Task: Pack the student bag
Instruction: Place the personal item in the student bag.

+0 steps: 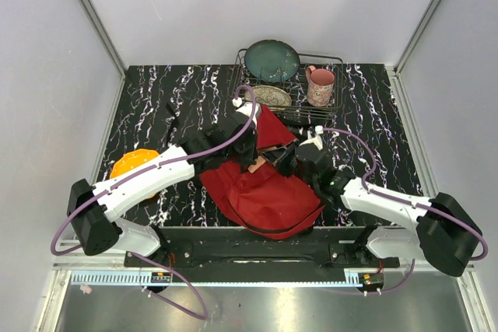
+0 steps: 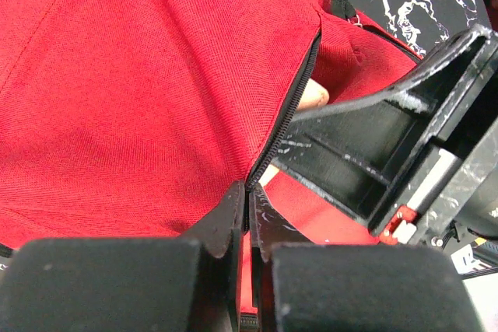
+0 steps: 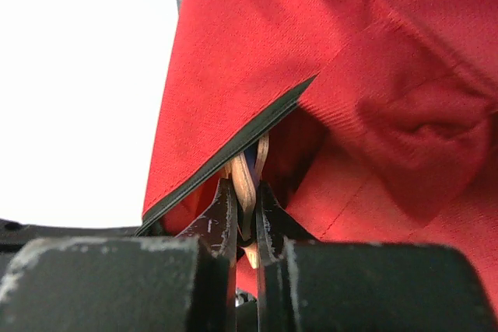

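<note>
The red student bag point(image 1: 264, 200) lies in the middle of the table, between the two arms, and fills the left wrist view point(image 2: 140, 91) and the right wrist view point(image 3: 257, 52). My left gripper point(image 1: 247, 149) point(image 2: 249, 192) is shut on the bag's black zipper edge point(image 2: 292, 114) and holds the opening up. My right gripper point(image 1: 284, 159) point(image 3: 247, 192) is shut on a thin tan flat item point(image 3: 243, 180) whose tip sits inside the bag's opening, under the black zipper trim point(image 3: 233, 149). The tan item also shows in the top view point(image 1: 257, 165) and in the left wrist view point(image 2: 315, 97).
A wire dish rack point(image 1: 336, 60) stands at the back with a teal plate point(image 1: 271, 60), a pink mug point(image 1: 320, 85) and a patterned plate point(image 1: 270, 96). An orange object point(image 1: 132, 165) lies at the left, partly under my left arm. The black marbled table point(image 1: 171, 99) ends at white walls.
</note>
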Controlling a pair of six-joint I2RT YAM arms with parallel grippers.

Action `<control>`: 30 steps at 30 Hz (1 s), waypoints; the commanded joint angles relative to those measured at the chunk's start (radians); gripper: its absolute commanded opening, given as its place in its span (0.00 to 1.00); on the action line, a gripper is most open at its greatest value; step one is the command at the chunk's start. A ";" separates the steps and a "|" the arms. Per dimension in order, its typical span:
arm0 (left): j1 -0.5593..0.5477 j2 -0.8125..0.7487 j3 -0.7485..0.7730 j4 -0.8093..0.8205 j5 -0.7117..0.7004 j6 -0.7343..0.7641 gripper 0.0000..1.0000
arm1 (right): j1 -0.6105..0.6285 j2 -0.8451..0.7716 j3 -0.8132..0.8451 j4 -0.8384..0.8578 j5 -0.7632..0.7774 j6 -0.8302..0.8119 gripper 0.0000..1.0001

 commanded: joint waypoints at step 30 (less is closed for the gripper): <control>-0.010 -0.144 -0.024 0.031 -0.067 -0.029 0.16 | 0.002 0.161 0.100 0.113 -0.032 -0.185 0.47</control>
